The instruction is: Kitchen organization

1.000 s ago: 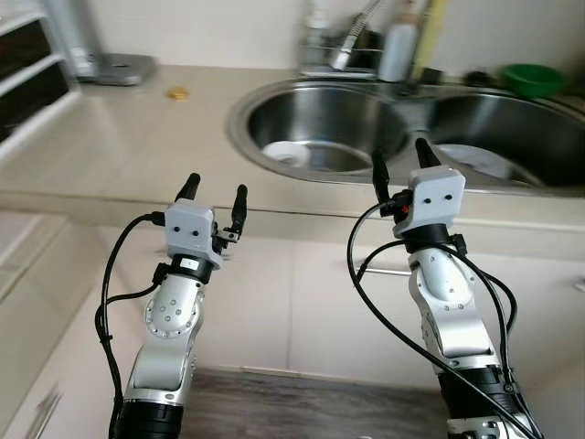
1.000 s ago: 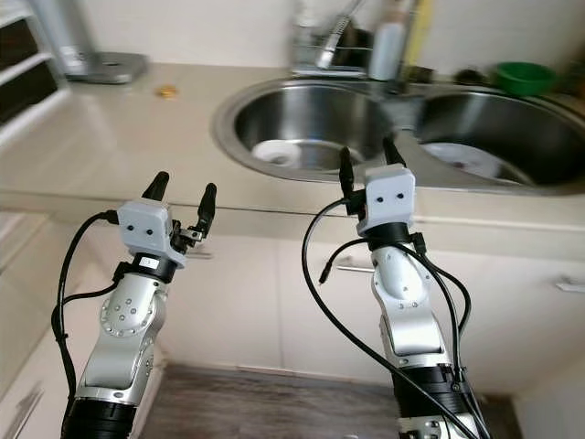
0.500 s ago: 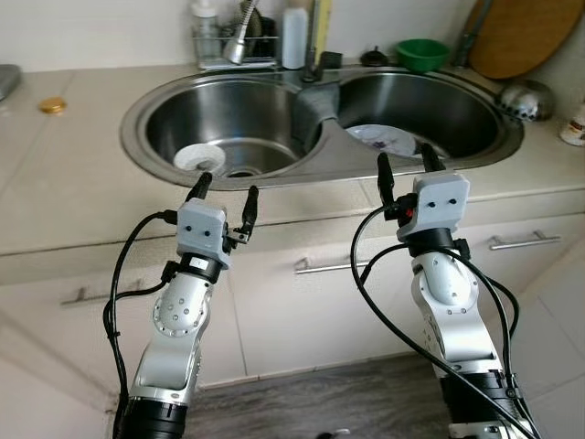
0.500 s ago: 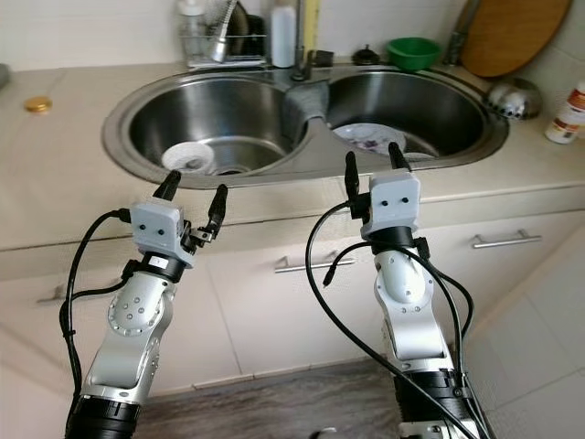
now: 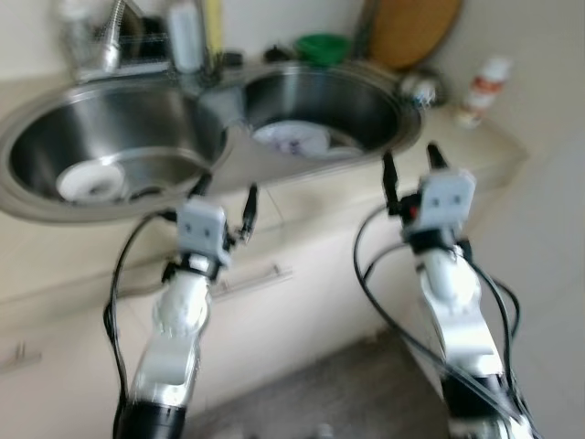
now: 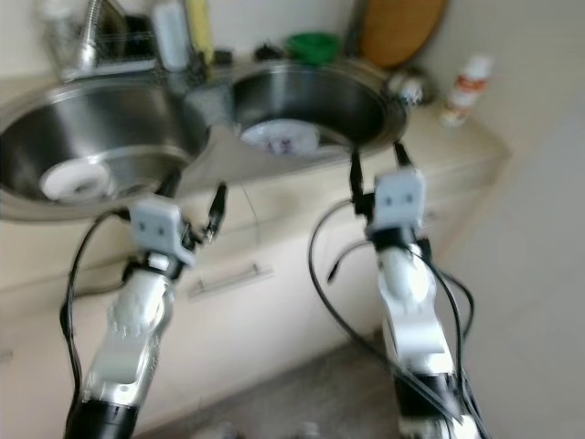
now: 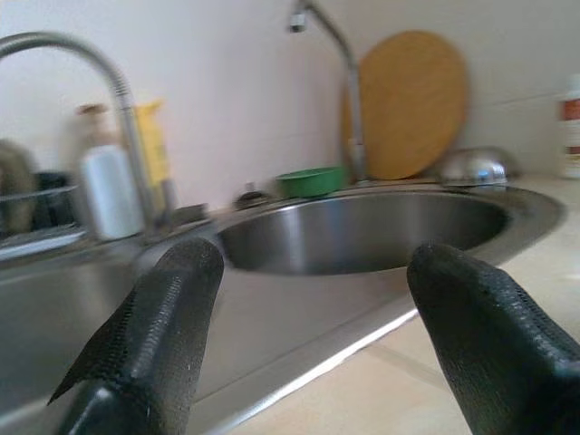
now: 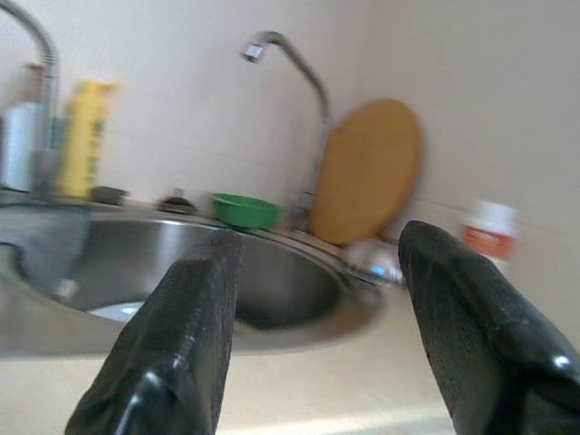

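Observation:
A double steel sink (image 5: 219, 114) is set into the beige counter ahead of me. A white plate with a pattern (image 5: 291, 139) lies in the right basin and a white dish (image 5: 90, 182) in the left basin. My left gripper (image 5: 224, 190) is open and held up in front of the counter edge, empty. My right gripper (image 5: 408, 165) is open too, raised near the right basin's front rim, holding nothing. Both eye views are blurred.
Behind the sink stand a white bottle (image 5: 186, 37), a yellow bottle (image 7: 154, 154), a green bowl (image 5: 322, 46) and a round wooden board (image 5: 409, 29). A steel bowl (image 5: 419, 89) and a small white bottle (image 5: 480, 82) sit at the counter's right end. Cabinet doors lie below.
The whole view has swung to the right and blurred, so the camera has turned; the sink now sits further left. Both grippers stay open and raised as before.

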Controlling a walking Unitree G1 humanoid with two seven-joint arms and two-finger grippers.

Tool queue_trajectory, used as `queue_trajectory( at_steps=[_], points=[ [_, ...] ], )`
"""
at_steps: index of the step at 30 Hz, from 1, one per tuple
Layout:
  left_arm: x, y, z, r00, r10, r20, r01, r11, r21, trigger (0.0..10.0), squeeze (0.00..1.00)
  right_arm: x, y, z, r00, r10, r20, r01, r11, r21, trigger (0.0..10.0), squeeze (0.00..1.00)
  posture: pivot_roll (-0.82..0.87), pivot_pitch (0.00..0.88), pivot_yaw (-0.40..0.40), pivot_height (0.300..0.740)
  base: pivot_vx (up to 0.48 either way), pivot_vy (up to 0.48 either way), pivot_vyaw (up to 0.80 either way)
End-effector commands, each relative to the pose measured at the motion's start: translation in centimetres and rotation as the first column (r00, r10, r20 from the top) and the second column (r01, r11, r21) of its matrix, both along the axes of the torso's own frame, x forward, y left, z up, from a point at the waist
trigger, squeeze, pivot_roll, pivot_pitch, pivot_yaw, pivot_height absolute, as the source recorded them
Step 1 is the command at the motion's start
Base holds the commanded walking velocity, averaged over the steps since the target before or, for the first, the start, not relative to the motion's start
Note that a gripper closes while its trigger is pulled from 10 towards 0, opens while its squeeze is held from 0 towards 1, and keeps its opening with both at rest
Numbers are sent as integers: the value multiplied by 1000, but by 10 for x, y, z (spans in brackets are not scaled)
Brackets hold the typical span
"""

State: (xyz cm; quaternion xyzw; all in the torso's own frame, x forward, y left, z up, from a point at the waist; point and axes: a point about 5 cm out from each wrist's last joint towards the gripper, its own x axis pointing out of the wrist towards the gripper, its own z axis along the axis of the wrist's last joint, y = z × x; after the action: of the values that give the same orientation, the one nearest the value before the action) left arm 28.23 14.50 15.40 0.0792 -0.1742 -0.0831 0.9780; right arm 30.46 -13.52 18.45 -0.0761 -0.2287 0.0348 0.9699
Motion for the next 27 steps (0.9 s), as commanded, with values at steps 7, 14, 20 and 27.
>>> queue_trajectory(
  at_steps=[7, 14, 20, 27],
  points=[
    [0, -5, 0, 1000, -20, 3, 20, 1000, -1, 10000, 0, 0, -6, 3, 1000, -18, 12, 18, 1000, 7, 10000, 0, -27, 0, -22, 740, 0, 39, -800],
    [-1, -6, 0, 1000, -24, 7, 24, 1000, 3, 10000, 0, -1, -6, 2, 1000, -19, 12, 19, 1000, 1, 10000, 0, -30, 0, -19, 740, 0, 0, -800],
    [-1, -6, -1, 1000, -28, 6, 28, 1000, 7, 10000, 0, -2, -7, 1, 1000, -22, 10, 22, 1000, -3, 10000, 0, -31, 0, -18, 740, 0, 0, -800],
    [-1, -7, -2, 1000, -30, 5, 30, 1000, 10, 10000, 0, -3, -8, 0, 1000, -24, 10, 24, 1000, -6, 10000, 0, -31, 0, -17, 740, 0, 0, -800]
  ],
)
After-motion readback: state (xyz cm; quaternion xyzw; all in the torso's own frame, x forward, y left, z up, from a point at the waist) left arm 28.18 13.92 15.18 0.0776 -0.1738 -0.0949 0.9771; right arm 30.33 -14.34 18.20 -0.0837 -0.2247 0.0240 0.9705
